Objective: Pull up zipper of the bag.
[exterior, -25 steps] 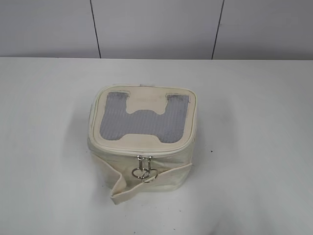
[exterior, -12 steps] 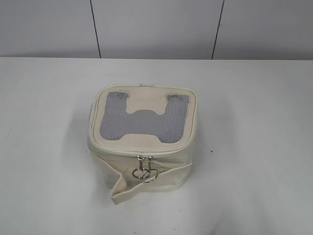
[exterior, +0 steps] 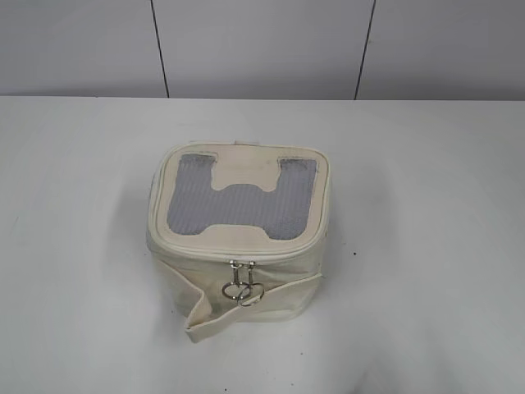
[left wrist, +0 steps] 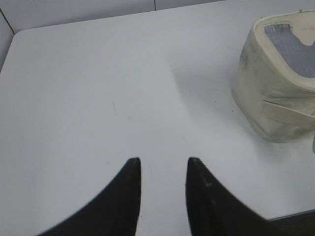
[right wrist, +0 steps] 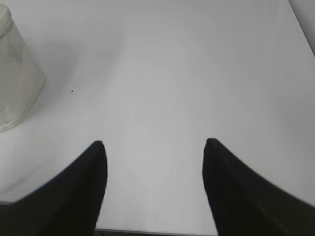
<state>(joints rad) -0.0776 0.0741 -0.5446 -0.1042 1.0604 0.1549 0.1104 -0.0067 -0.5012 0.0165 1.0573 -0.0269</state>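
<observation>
Bag [exterior: 239,234] sits near the middle of the white table [exterior: 426,246], upright, flat top facing up. Grey mesh H-shaped window [exterior: 243,201] fills most of the lid. Zipper [exterior: 238,256] runs around the lid rim; its two silver sliders [exterior: 242,265] sit side by side at 6 o'clock on the front edge, touching or nearly so, ring pulls [exterior: 243,292] hanging down over the front wall. Loose cream strap [exterior: 215,316] crosses the front face and folds down to the table at about 7 o'clock.

Left gripper [left wrist: 162,164] — over bare table, well apart from the bag, which shows at its 2 o'clock. Jaws parted by a narrow gap, holding nothing.

Right gripper [right wrist: 155,147] — also over bare table, jaws spread wide and empty. Bag's side wall lies at its 10 o'clock, at the frame edge.

Neither arm appears in the exterior view.
</observation>
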